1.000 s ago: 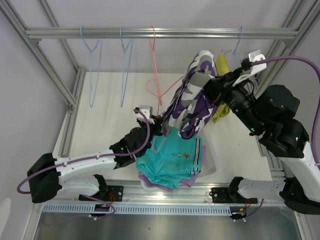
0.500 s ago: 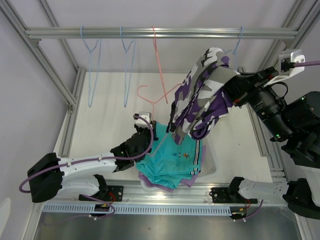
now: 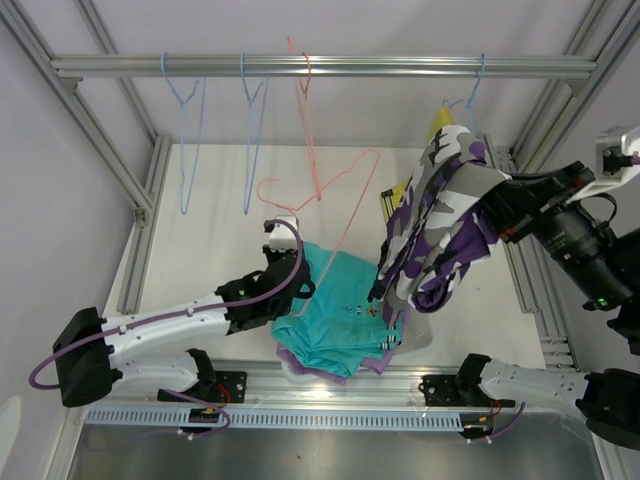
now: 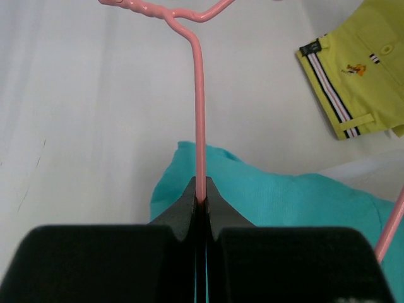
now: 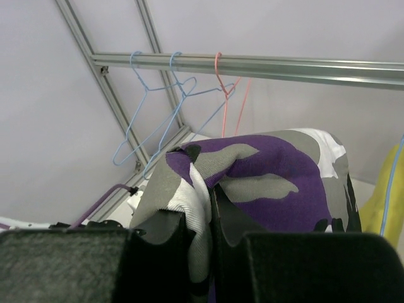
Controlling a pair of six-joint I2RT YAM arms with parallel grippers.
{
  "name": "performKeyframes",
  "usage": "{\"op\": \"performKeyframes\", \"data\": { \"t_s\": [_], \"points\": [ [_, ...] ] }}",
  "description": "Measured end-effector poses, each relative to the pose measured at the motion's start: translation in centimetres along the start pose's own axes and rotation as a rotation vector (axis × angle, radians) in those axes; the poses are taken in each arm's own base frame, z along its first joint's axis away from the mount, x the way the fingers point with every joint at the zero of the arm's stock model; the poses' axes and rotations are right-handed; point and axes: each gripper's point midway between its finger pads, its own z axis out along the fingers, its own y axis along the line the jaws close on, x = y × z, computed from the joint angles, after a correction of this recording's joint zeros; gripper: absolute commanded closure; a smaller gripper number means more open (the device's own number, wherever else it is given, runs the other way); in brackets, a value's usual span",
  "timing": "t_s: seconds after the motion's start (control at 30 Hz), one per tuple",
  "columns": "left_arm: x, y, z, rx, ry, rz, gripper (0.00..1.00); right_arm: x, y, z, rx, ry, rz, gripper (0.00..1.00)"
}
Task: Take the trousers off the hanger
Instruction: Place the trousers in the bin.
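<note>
My right gripper is shut on the purple-grey-white camouflage trousers and holds them in the air over the basket's right side; the wrist view shows the cloth pinched between the fingers. My left gripper is shut on a shoulder wire of the bare pink hanger, seen close in the left wrist view. Teal trousers lie on lilac ones in the white basket. Mustard yellow trousers hang behind. The pink-black-white camouflage pair is hidden.
The metal rail crosses the back and carries two bare blue hangers, another bare pink hanger and a blue hanger at the right. Frame posts stand at both sides.
My right gripper has pulled the purple camouflage trousers right and down, off the pink hanger. The pink hanger has swung back, bare. My left gripper stays shut on its wire.
</note>
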Motion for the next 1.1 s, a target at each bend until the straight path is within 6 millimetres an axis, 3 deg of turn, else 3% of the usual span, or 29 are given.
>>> {"op": "performKeyframes", "data": {
  "t_s": [0.2,0.43,0.57,0.83,1.1],
  "points": [
    [1.0,1.7,-1.2,-0.032,0.061,-0.027,1.00,1.8,-0.5,-2.4,-0.034,0.019,0.012,1.00],
    [-2.3,2.0,-4.2,0.084,0.026,-0.183,1.00,8.2,-0.7,-3.0,-0.061,0.150,-0.015,1.00],
    [-3.0,1.8,-5.1,0.130,0.028,-0.215,1.00,13.1,-0.4,-2.4,-0.084,0.264,-0.034,1.00],
    [-2.1,1.7,-5.4,0.147,0.067,-0.209,1.00,21.8,1.9,0.1,-0.168,0.399,0.019,1.00],
    [-2.8,1.9,-5.8,0.142,0.071,-0.210,1.00,26.3,6.5,3.4,-0.291,0.453,0.092,1.00]
  ]
}}
